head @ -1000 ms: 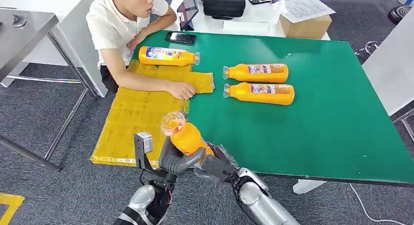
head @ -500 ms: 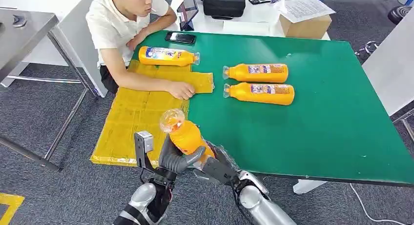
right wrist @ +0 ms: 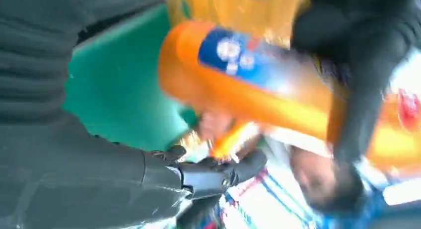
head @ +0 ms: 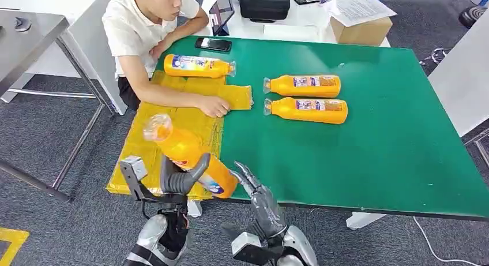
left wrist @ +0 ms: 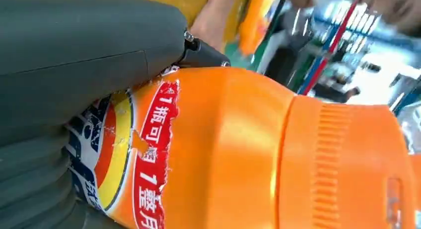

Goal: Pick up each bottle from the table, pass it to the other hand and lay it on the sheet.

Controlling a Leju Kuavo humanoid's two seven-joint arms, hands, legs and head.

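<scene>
- Now the left hand point(head: 176, 182) grips an orange plastic juice bottle point(head: 187, 156) at lower left of the head view, tilted, its clear cap end toward the upper left, over the near edge of the yellow sheet point(head: 151, 136).
- The right hand point(head: 259, 199), at lower centre, holds nothing, fingers spread, just beside the bottle's base end.
- On the green table point(head: 375, 139), two orange bottles point(head: 305, 86) lie side by side at centre.
- A third bottle point(head: 199, 66) lies at the sheet's far edge, upper left.
- A person's hand point(head: 214, 107) rests on the sheet.
</scene>
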